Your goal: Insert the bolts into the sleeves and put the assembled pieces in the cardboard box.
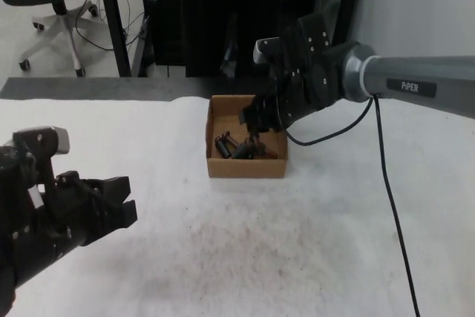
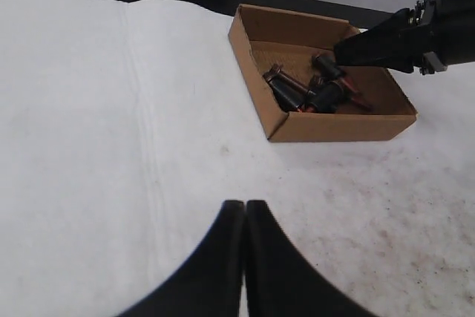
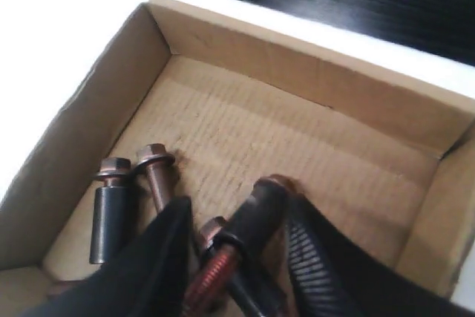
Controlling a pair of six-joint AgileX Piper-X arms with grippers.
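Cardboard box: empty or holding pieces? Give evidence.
Holding pieces: several sleeved bolts lie on the floor of the box.

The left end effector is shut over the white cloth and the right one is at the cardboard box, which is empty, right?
Not quite. The cardboard box is not empty: the left wrist view shows several bolt-and-sleeve pieces lying in it. The rest holds: the left end effector is shut over the white cloth, and the right end effector is at the box.
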